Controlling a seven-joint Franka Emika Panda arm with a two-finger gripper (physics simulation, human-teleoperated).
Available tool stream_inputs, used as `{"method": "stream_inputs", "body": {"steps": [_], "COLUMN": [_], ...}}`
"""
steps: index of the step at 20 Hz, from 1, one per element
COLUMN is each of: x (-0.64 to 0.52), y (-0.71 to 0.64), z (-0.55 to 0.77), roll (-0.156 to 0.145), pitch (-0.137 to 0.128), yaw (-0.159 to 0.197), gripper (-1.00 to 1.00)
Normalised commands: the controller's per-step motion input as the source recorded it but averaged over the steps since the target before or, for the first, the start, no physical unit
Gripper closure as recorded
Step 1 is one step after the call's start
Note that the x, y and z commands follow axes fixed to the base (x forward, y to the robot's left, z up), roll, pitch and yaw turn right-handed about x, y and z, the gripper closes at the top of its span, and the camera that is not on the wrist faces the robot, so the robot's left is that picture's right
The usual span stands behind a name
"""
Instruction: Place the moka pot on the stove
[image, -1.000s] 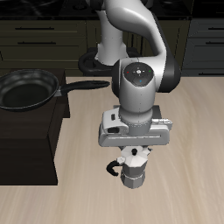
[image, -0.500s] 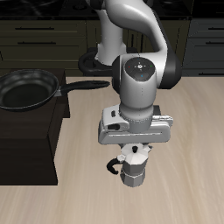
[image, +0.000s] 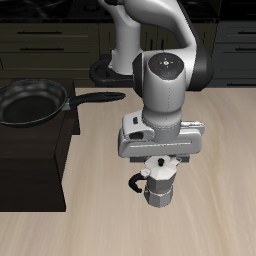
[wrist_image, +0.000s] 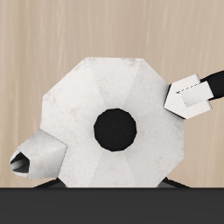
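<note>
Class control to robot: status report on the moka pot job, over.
Pincer directly above moka pot, holding it. Pot upright just above the table. Stove partly in view behind the pot. Frying pan sits apart on the dark cabinet.

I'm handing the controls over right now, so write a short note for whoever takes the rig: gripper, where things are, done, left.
Gripper: directly above the moka pot, down at its lid; the pot moves with the gripper, so it is gripped.
Moka pot: upright just above the table in front of the stove, black handle sticking out sideways; the wrist view looks straight down on its lid and knob.
Stove: partly visible behind the pot, under the gripper.
Frying pan: on the dark cabinet block, not involved.
Done: pot gripped and lifted.
Left: set the pot on the stove.
</note>
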Motion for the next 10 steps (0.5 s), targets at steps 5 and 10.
{"method": "stream_inputs", "body": {"steps": [5, 10], "x": [-0.13, -0.21], "y": [0.06, 0.12], "z": [0.27, 0.25], "roll": [0.005, 0.032], "pitch": [-0.034, -0.030], "yaw": [-0.012, -0.002], "gripper": [1.00, 1.00]}}
